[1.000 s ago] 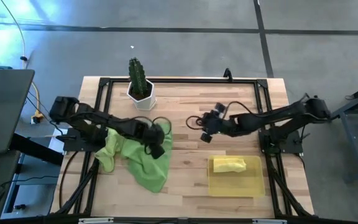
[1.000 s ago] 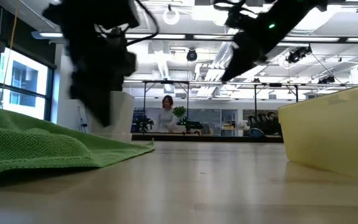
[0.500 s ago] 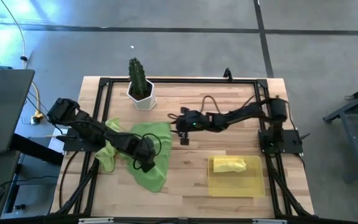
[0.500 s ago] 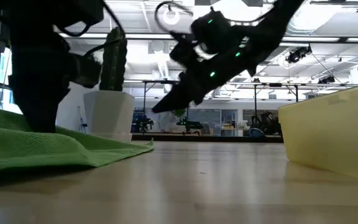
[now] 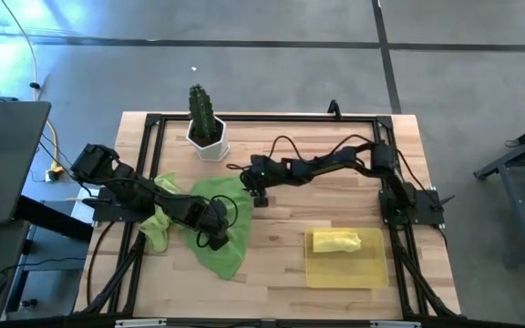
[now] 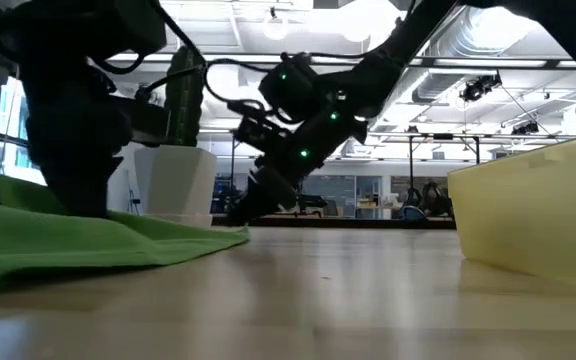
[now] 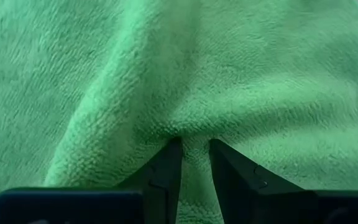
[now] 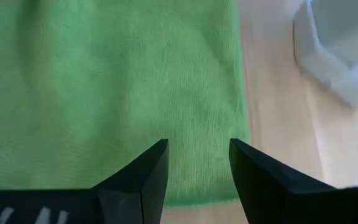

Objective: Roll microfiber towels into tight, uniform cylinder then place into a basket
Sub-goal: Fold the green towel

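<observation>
A green microfiber towel [image 5: 212,205] lies spread on the table's left half, partly over a paler lime towel [image 5: 156,228]. My left gripper [image 5: 215,241] points steeply down at its near half and is part open at the cloth [image 7: 166,62]. My right gripper [image 5: 258,196] reaches in from the right and stands open [image 8: 197,155] low over the towel's far right corner [image 8: 229,174]. A rolled yellow towel [image 5: 335,241] lies in the translucent yellow basket [image 5: 344,271] at the near right. My left gripper holds its two fingers apart at the green towel [image 7: 194,134], pinching nothing, coming from above and pointing steeply down. The towel lies slack on the table around the fingers. My right gripper: I cannot tell whether its fingertips [image 8: 157,158] touch the towel's corner.
A white pot with a cactus [image 5: 206,137] stands at the far edge just beyond the towel, close to my right gripper [image 8: 334,56]. The basket's wall [image 6: 528,220] rises at the near right. Bare wood lies between towel and basket. A black frame runs around the table's edges.
My right gripper has swept toward the table's left edge and down, rolling as it went, from mid-table to the green towel's far right corner. My left gripper has gone toward the near edge and down to the cloth. The towel lies about as it did before.
</observation>
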`<action>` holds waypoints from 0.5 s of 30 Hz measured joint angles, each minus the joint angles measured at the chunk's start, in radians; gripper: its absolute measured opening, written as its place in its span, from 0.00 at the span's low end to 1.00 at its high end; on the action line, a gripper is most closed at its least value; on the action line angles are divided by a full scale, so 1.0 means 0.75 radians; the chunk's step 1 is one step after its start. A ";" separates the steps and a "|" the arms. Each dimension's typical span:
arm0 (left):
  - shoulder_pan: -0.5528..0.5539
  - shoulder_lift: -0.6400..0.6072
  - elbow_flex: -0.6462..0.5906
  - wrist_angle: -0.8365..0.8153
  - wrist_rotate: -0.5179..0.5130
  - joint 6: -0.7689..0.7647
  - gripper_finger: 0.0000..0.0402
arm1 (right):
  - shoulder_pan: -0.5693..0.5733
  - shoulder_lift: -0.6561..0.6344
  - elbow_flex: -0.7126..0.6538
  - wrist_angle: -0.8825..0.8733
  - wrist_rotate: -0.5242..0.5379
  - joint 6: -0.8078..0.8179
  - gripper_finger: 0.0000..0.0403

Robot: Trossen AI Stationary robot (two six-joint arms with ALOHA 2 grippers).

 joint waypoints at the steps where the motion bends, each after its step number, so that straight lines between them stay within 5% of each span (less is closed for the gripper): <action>1: 0.001 0.002 0.000 0.030 -0.024 0.023 0.19 | -0.007 0.000 0.000 -0.010 0.000 0.000 0.40; 15: 0.128 0.048 -0.003 0.517 -0.066 0.422 0.19 | -0.123 -0.052 0.000 -0.512 0.007 0.004 0.40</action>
